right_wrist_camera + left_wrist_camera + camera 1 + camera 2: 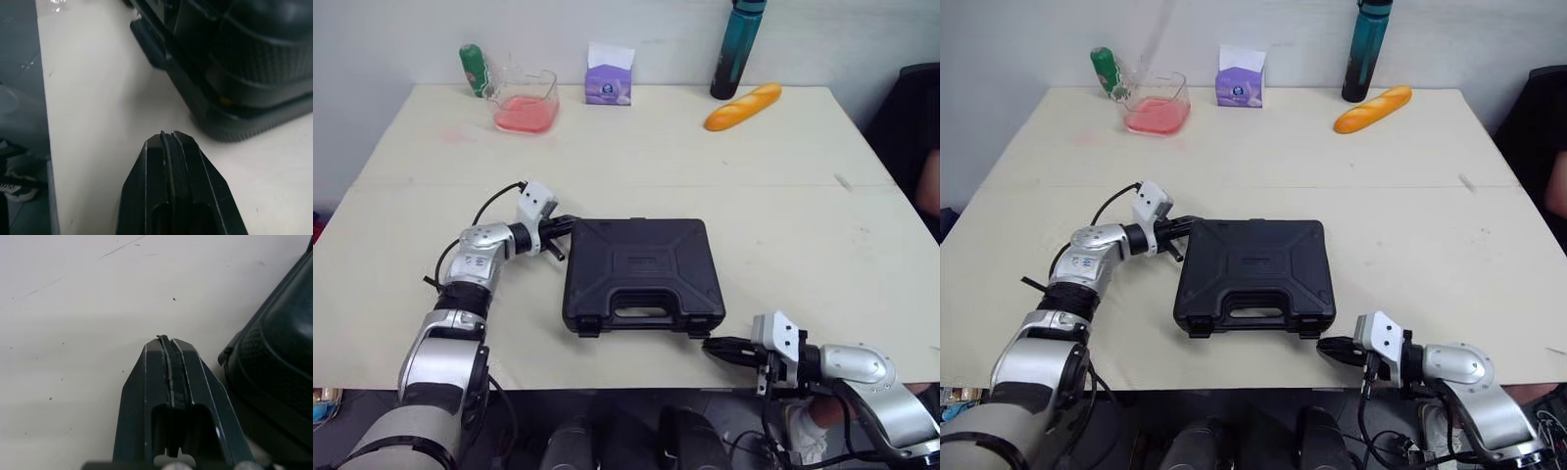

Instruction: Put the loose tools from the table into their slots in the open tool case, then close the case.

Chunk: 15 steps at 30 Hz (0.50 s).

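tool case lies on the counter, about centre, toward the front edge. left hand sits just beside its far-left corner, right hand just off its near-right corner, at the counter's front edge. along the back edge, left to right: small bottle, container beside it, box, tall bottle, bread loaf slightly nearer.

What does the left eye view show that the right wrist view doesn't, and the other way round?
Left eye view: the whole table, with a teal bottle, a bread loaf, a purple box, a pink container, and the left hand beside the tool case. Right wrist view: a close look at what seems a front latch, and the floor past the table edge. Both: the closed tool case and the right hand, shut.
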Each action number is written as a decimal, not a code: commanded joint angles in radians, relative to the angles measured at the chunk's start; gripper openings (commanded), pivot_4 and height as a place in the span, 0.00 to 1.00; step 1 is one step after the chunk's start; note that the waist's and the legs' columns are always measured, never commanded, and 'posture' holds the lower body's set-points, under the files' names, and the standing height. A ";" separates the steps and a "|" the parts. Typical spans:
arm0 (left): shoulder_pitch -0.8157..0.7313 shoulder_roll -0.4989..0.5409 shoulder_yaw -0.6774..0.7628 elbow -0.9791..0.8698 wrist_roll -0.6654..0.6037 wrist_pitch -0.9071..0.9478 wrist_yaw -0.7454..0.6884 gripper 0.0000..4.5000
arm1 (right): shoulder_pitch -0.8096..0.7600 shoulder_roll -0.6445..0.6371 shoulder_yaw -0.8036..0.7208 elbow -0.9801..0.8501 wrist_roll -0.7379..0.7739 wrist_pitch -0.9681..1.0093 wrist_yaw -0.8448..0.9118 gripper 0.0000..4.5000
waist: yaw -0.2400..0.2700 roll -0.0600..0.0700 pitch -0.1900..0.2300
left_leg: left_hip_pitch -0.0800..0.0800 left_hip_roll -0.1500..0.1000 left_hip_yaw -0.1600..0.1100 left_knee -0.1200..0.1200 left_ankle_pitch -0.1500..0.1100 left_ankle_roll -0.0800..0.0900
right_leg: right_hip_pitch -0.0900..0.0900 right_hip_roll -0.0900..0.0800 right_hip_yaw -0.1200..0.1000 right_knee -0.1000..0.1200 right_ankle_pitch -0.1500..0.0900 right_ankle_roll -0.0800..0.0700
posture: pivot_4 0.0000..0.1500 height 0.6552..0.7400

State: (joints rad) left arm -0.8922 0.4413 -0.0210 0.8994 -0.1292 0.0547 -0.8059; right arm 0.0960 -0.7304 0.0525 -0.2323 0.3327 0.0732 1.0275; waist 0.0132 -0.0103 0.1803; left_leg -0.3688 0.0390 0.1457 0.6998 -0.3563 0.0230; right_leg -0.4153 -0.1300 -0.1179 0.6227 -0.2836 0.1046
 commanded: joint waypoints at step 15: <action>0.042 0.025 0.015 -0.002 0.009 -0.107 -0.203 0.01 | -0.104 0.011 -0.003 0.107 -0.066 -0.042 -0.011 0.00 | -0.009 0.000 0.000 | 0.000 -0.001 -0.001 0.000 0.000 0.001 | 0.000 -0.001 0.000 0.000 0.000 0.001 | 1.00 1.00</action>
State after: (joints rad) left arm -0.8668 0.4579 -0.0098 0.9583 -0.1057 -0.0441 -0.9703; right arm 0.0130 -0.7097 0.0732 -0.1665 0.2914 0.0401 1.0270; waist 0.0041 -0.0106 0.1803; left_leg -0.3689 0.0380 0.1449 0.6999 -0.3560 0.0237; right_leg -0.4152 -0.1313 -0.1176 0.6228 -0.2833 0.1052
